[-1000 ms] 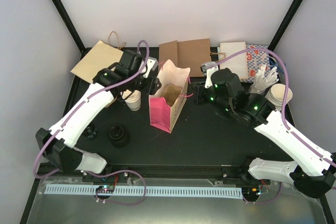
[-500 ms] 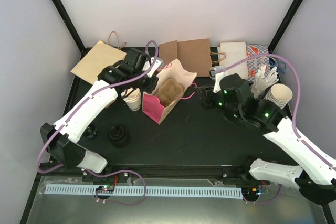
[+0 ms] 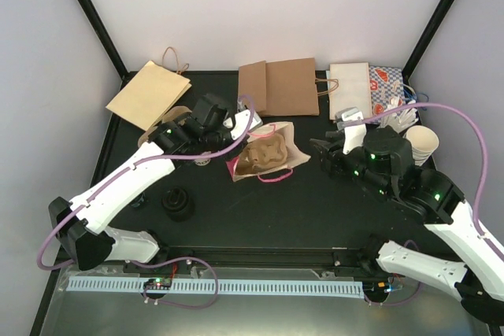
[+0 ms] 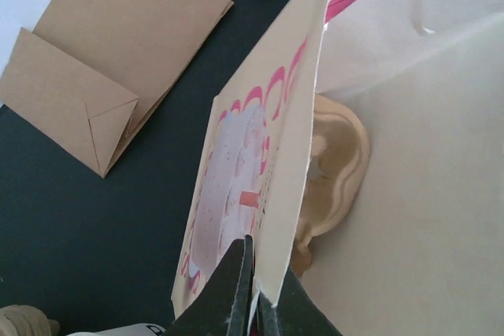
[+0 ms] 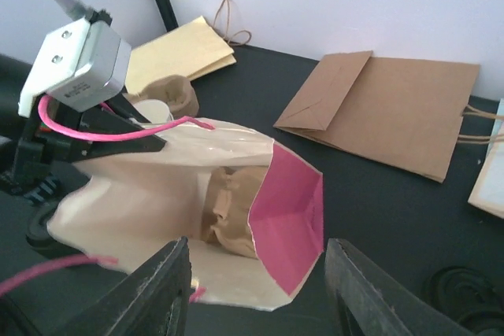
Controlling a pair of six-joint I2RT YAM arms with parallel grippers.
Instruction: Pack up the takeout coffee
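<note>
**While the pink bag is tilting, the left jaws are pinching its edge**

As the pink bag (image 3: 287, 155) is being held upright, somewhat tilted, at the middle of the black table (image 3: 315, 202), its mouth is facing up. A moulded pulp tray (image 3: 264, 151) is showing inside it.

The left gripper (image 3: 244, 127) is reaching in from the upper left of the bag. In the left wrist view its fingers (image 4: 236, 289) are pressing together on the bag's thin wall edge, with the patterned outer side on the left and the tray (image 4: 339, 163) on the right. One pink handle loop is draping over this gripper in the right wrist view.

The right gripper (image 3: 324, 151) is hovering just right of the bag's mouth with its fingers (image 5: 161, 289) standing apart and gripping nothing. The open mouth is filling the space between them.

The takeout coffee cup (image 5: 175, 96) is sitting outside the bag, just behind its upper left side in the right wrist view. In the top view it is lying almost wholly hidden under the left arm.

Flat brown bags (image 3: 279, 86) are lying along the upper edge of the table. A black lid stack (image 3: 177, 204) is sitting at lower left, and a stack of cups (image 3: 421, 143) is standing at far right.
</note>
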